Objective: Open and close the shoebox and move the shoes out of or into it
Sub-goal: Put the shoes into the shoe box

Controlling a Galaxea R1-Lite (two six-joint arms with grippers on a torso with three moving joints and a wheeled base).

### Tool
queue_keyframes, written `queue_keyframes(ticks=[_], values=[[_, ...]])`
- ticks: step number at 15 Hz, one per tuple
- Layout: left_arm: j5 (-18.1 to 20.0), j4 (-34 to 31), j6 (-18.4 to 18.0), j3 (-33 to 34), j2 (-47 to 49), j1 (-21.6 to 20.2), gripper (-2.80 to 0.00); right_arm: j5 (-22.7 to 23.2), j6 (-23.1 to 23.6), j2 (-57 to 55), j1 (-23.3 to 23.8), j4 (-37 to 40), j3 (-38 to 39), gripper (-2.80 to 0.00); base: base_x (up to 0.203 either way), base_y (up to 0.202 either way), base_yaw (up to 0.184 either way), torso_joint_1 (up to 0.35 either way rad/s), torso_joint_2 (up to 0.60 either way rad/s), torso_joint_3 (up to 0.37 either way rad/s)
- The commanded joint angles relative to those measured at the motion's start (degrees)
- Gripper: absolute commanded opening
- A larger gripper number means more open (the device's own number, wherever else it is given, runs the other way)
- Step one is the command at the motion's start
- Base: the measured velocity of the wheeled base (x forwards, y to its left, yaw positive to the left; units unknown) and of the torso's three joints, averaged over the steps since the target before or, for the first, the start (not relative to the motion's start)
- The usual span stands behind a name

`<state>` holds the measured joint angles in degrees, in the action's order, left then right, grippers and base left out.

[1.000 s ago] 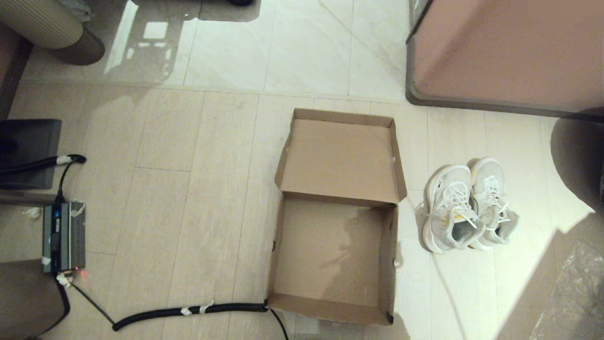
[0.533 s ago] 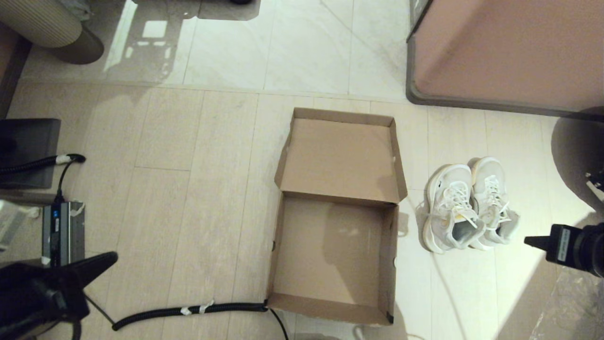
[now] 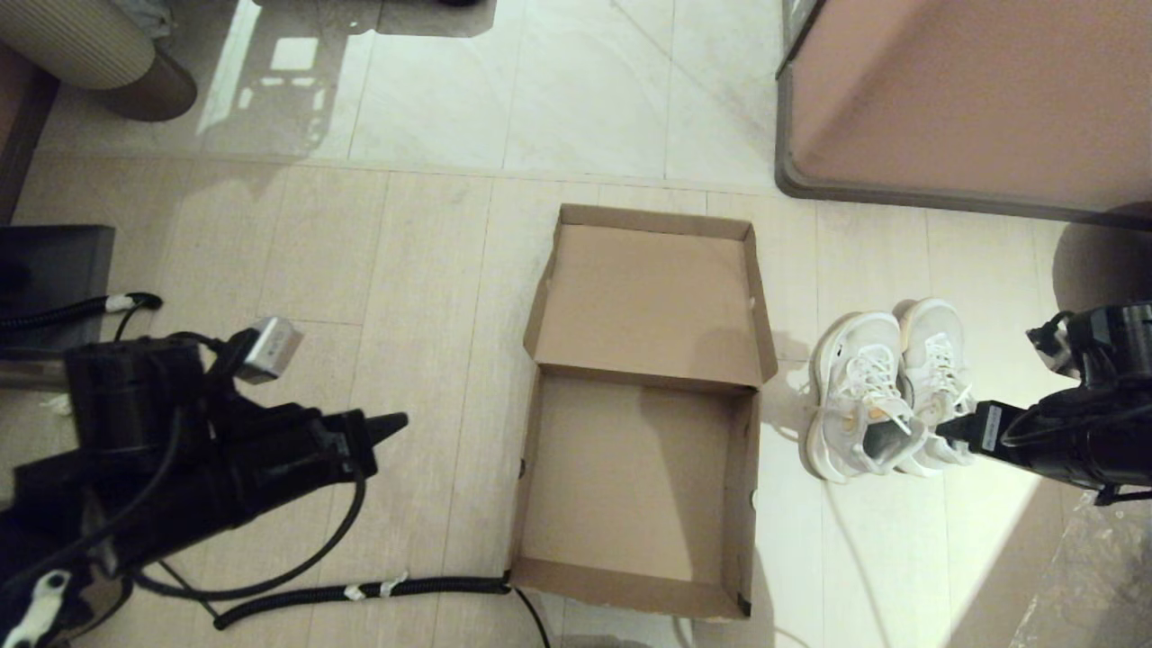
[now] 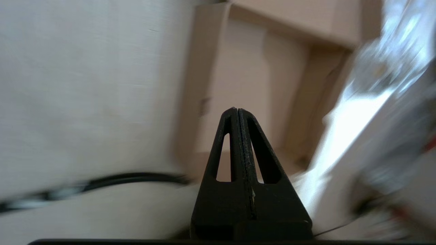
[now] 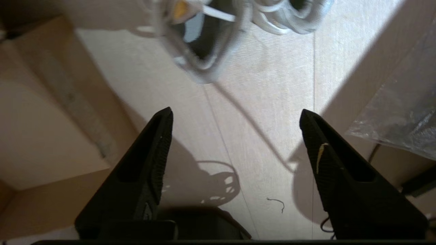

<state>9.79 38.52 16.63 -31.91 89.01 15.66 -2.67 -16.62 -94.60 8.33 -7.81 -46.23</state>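
Shoes sit right of centre beside the empty shoebox; right gripper, jaws spread, could nudge them away, while left gripper is pressed closed.

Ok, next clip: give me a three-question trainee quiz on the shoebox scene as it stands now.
1. True or false: the shoebox is open with nothing inside.
2. Where are the shoes? A) in the box B) on the floor at the box's right C) on the lid
3. Which gripper has its fingers spread apart?

Key:
1. True.
2. B.
3. The right gripper, near the shoes; the left gripper is shut, over the floor left of the box.
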Motion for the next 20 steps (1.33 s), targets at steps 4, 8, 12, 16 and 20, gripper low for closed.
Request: queue_keyframes(ticks=[4,8,12,16,20], values=[[-4.09,3.74,16.84,-9.91,16.41,7.04,-2.8,0.28,2.32,-11.87,4.63,-7.36,-2.16,0.0,0.0,0.0,0.0,0.0,0.0,0.0],[-8.41,15.36,14.92,-11.72,25.15,8.44,-2.8,3.73,3.65,-18.27,6.76,-8.44,-7.17,0.0,0.0,0.0,0.0,0.0,0.0,0.0],[-10.53,15.66,10.9,-11.35,23.37,9.57,-2.8,6.65,4.7,-23.24,6.81,-10.74,-8.34,0.0,0.0,0.0,0.0,0.0,0.0,0.0],[-13.5,15.29,10.61,-9.6,19.84,9.34,-2.8,6.73,6.77,-30.09,6.79,-15.09,-13.18,0.0,0.0,0.0,0.0,0.0,0.0,0.0],[-16.73,15.27,10.57,-7.64,18.7,9.3,-2.8,6.79,6.95,-35.82,6.64,-15.25,-20.62,0.0,0.0,0.0,0.0,0.0,0.0,0.0]])
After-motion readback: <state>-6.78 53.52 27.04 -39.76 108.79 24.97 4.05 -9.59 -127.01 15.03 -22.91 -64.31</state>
